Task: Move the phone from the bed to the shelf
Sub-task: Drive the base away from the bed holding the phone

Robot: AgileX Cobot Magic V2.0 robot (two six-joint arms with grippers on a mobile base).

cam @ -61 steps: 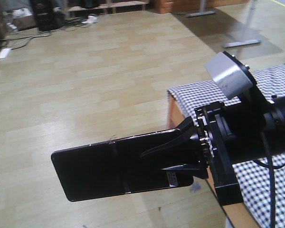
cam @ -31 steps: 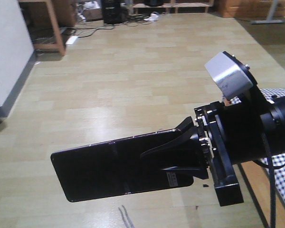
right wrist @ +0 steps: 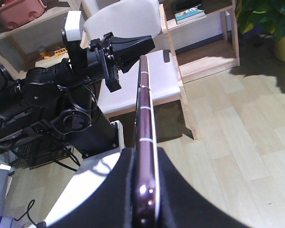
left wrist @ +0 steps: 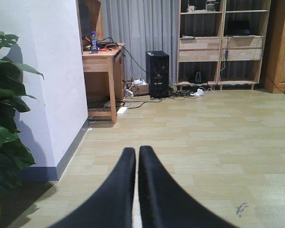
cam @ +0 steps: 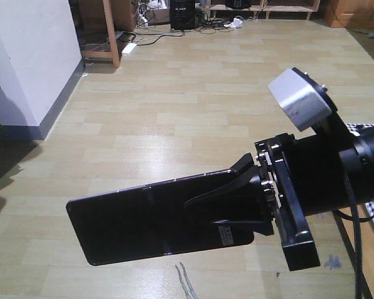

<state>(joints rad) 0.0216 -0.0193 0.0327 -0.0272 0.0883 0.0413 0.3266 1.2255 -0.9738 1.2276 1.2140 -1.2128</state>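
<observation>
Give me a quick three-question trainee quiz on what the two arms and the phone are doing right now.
1. True or false: the phone lies on the floor.
2. Which one clamps the phone? A: left gripper. B: right gripper.
3. Fill in: the left gripper's jaws are ____, with nothing between them.
Key: 1 false, it is held in the air; 2 B; 3 shut.
</observation>
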